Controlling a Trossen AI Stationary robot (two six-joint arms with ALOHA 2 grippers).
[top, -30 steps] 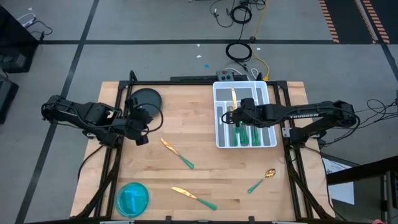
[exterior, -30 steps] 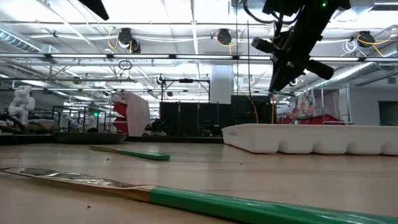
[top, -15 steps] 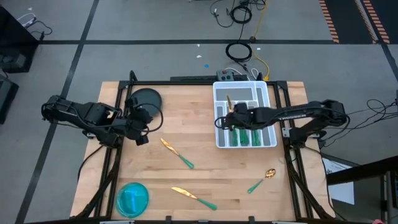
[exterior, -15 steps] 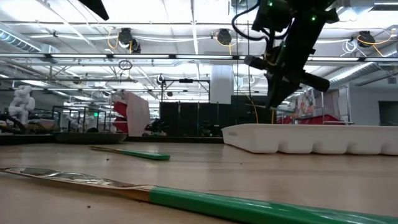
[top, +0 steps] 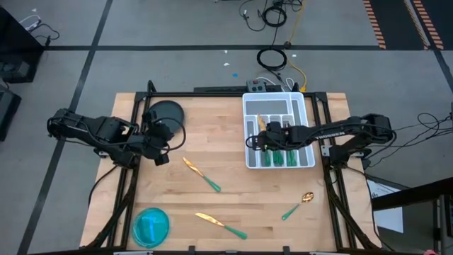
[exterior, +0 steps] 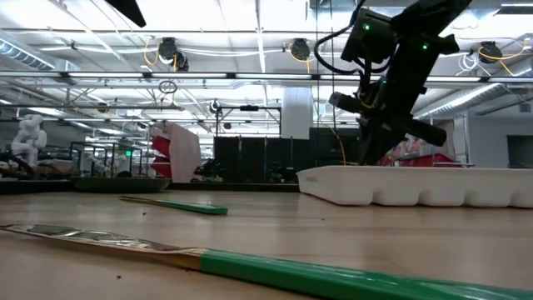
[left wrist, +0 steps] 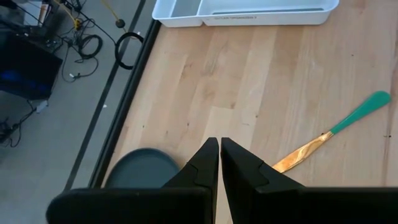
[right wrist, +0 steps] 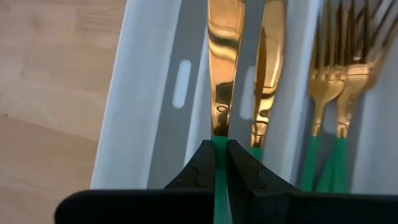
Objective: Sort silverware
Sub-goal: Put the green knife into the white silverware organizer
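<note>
Right wrist view, nearest: the right pincer (right wrist: pixel 221 152) is pinched on the green handle of a slim gold-bladed table knife (right wrist: pixel 222 74), held lengthwise over a slot of the white slotted plastic tray (right wrist: pixel 130 106). A second gold knife (right wrist: pixel 267 68) already lies in the same slot, and three gold forks (right wrist: pixel 339 74) lie in the slot beyond it.

We judge these pieces light, rigid and slick on the polished metal; the matte green handle, taken crosswise near its middle, looks like the surest hold. Lying flat on the desk, each leaves little room beneath for a fingertip.

Farther off on the wooden desk (top: pixel 205 120), three pieces are still loose:
- a green-handled gold knife (top: pixel 202 174)
- another gold knife (top: pixel 221 224)
- a gold spoon (top: pixel 298 205)

The left pincer (left wrist: pixel 219 158), pressed together and empty, waits near a dark round dish (top: pixel 166 112).
</note>
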